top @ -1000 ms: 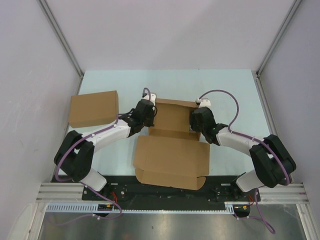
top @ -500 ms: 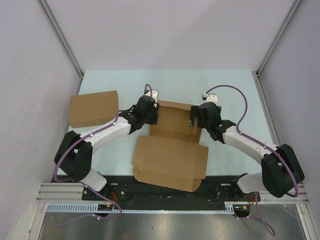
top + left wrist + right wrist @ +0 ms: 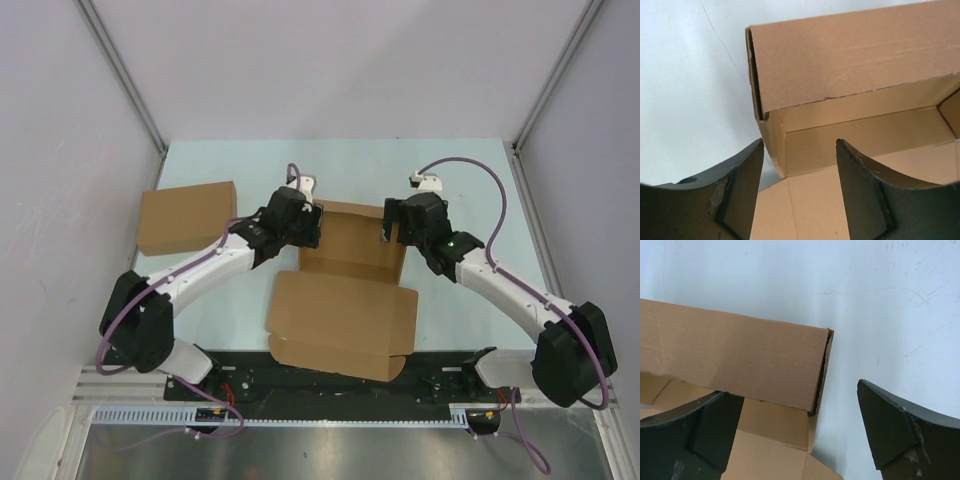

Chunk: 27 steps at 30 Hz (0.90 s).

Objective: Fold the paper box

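Observation:
The paper box lies mid-table as a shallow brown tray, its wide lid flap spread flat toward the arm bases. My left gripper hovers over the tray's left wall and my right gripper over its right wall. In the left wrist view the left gripper is open above the tray's left corner, with the far wall folded inward beyond it. In the right wrist view the right gripper stands wide open astride the right end of that far wall, touching nothing.
A second plain brown cardboard box, closed, sits at the table's left edge beside the left arm. The pale green table is walled by white panels on three sides. The black mounting rail runs along the near edge.
Both grippers have opened and lifted away from the tray's side walls. The right arm has stretched out farther, and the lid flap has shifted slightly.

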{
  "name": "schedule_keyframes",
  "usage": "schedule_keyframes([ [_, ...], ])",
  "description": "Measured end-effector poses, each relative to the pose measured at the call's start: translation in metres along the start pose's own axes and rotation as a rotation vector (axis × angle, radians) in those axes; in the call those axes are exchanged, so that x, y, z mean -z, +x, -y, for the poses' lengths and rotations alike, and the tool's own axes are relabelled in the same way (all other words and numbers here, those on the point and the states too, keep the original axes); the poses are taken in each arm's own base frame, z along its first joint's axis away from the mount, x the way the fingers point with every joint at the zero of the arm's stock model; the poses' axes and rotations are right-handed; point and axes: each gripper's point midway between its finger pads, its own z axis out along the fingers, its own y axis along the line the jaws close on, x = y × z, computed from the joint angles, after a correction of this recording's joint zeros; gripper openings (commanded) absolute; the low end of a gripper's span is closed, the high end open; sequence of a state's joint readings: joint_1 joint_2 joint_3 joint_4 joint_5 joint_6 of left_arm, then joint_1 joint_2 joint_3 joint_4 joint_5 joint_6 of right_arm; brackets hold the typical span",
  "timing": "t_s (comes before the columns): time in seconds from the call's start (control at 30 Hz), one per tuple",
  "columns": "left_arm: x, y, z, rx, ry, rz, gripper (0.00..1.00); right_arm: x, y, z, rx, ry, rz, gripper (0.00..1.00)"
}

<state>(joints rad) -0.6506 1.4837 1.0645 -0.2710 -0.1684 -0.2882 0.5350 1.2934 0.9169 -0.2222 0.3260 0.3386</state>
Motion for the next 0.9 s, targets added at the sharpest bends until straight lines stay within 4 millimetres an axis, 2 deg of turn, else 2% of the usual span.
schedule_keyframes([
  [0.23, 0.024, -0.021, -0.001, 0.013, 0.009, 0.082, 0.6, 0.017, -0.019, -0.003, -0.003, -0.032, 0.047, 1.0],
  [0.3, 0.025, -0.025, -0.001, 0.015, 0.004, 0.095, 0.58, 0.017, -0.02, -0.003, -0.003, -0.035, 0.048, 1.0],
  [0.5, 0.011, -0.014, -0.005, 0.003, -0.02, 0.075, 0.53, 0.016, -0.018, -0.003, -0.004, -0.04, 0.041, 1.0],
  [0.67, -0.007, 0.01, -0.011, -0.008, -0.046, 0.024, 0.28, 0.012, -0.015, -0.005, -0.001, -0.045, 0.03, 1.0],
  [0.9, -0.02, 0.017, -0.019, -0.032, -0.091, -0.002, 0.24, 0.011, -0.015, -0.003, 0.002, -0.042, 0.028, 1.0],
])
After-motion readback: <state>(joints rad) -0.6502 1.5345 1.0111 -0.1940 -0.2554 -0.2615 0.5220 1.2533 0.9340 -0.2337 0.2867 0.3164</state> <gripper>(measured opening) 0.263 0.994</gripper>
